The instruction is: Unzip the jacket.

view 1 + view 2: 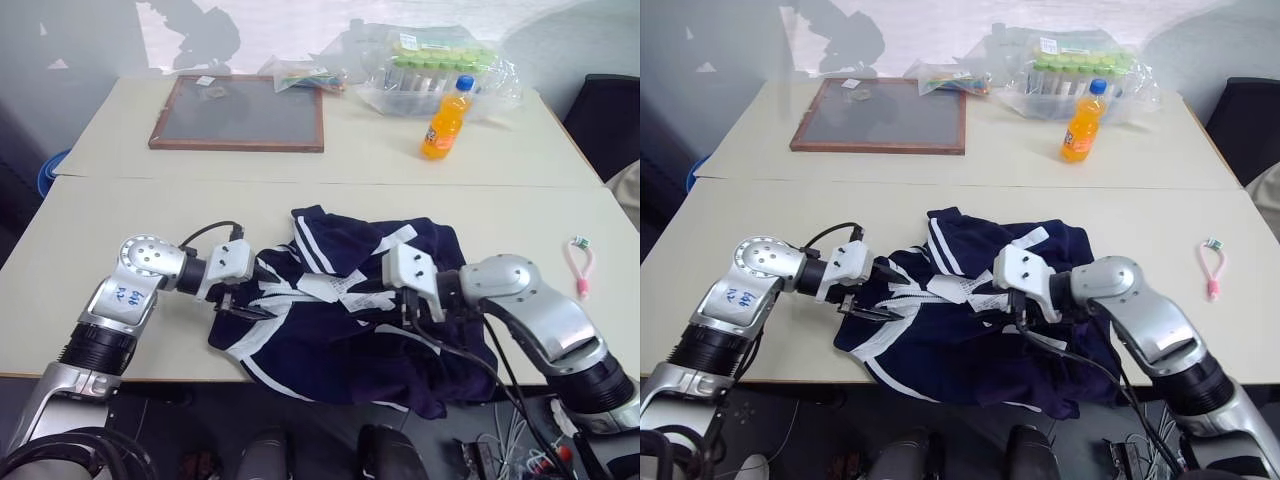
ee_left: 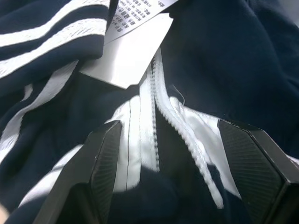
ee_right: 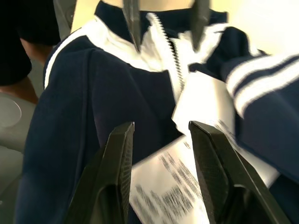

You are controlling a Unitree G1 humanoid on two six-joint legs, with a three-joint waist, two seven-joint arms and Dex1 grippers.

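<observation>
The jacket (image 1: 350,320) lies crumpled at the near edge of the tabletop (image 1: 120,240), between the two arms, with part of its navy cloth hanging over the front edge. Its white stripes and white panels show on the side toward the left arm, and a white-edged zipper (image 2: 180,126) runs through the folds there. Several white paper tags (image 1: 345,290) printed with small black text lie on top of the cloth near the middle.

The left pincer (image 1: 235,305) sits at the jacket's left side, its two black fingers (image 2: 100,168) spread apart with the zipper and its white edging lying between them; it grips nothing. The right pincer (image 1: 410,315) is over the middle of the jacket, pointing toward the left one. Its fingers (image 3: 119,172) stand partly apart above a printed tag and navy cloth, with nothing clamped between them.

Farther back on the tabletop stands an orange bottle (image 1: 447,118) with a blue cap. Behind it is a clear plastic bag of green-capped tubes (image 1: 440,65). A dark board with a wooden frame (image 1: 238,113) lies flat toward the far left. A small pink loop (image 1: 581,268) lies near the right edge, well apart from the jacket.
</observation>
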